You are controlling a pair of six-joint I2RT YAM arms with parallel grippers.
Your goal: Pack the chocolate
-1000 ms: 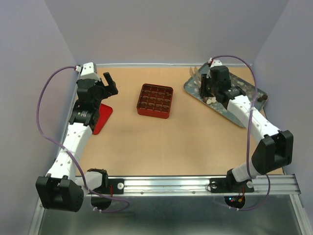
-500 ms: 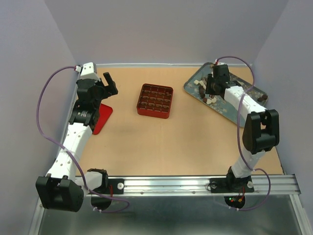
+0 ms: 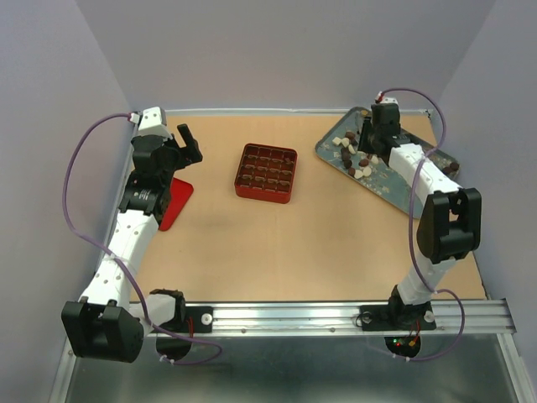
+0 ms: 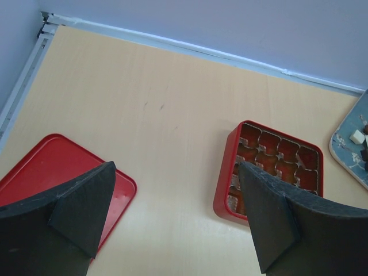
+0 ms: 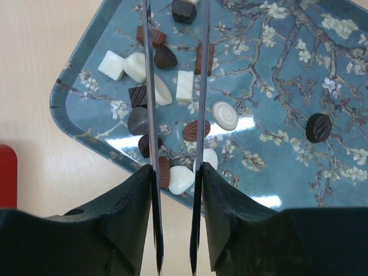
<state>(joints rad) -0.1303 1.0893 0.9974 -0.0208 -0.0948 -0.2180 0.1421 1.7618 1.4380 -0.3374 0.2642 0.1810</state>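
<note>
**Chocolate on tray, tongs above it**

Chocolate (image 5: 185, 86) lies loose on the flowered blue tray (image 5: 276, 69) at the far right of the table (image 3: 277, 243). Most pieces are bunched near the tray's left corner: white blocks and rounds, dark brown squares and reddish brown ovals. One dark round piece sits well apart to the right.

The right gripper (image 5: 175, 190) is over this cluster. Its fingers are clamped on the outer sides of the tongs (image 5: 148, 115). The two thin metal blades run forward side by side with a narrow gap between them. The white block and several other pieces show in that gap. Whether the blade tips touch any piece cannot be told.

The red box (image 3: 266, 173) stands at mid-table, well left of the tray. Its square cells face up, but what they hold cannot be told. The red lid (image 4: 52, 167) lies flat near the table's left edge.

The left gripper (image 4: 175, 168) hangs above bare table between lid and box, fingers wide apart and holding nothing.
</note>
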